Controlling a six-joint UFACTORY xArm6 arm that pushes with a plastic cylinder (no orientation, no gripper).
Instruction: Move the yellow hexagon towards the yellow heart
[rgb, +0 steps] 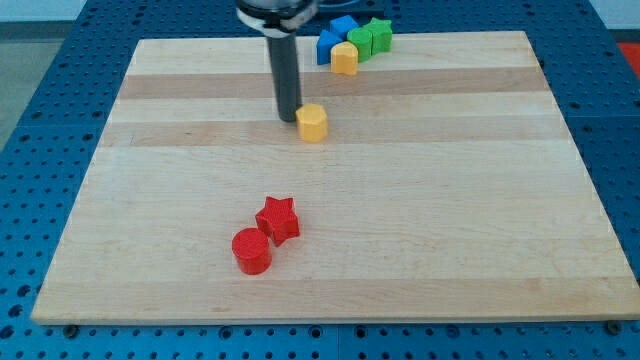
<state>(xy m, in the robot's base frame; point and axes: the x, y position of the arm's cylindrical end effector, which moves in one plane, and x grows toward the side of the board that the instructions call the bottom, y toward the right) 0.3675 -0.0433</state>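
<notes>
Up near the board's (560, 200) top middle, my tip (289, 119) sits right against the left side of the hexagon (313, 123), looks like touching. No jaws on this rig, just a plain rod, so nothing's gripped. The heart (344, 58) is up and to the view's right, tucked against the blue blocks (332, 40) and green blocks (371, 36) by the top edge. Being on the left only shoves it right, so I'd guess I need to get more underneath. Open wood between the two; red star (278, 219) and red cylinder (251, 251) are well out of the way.
</notes>
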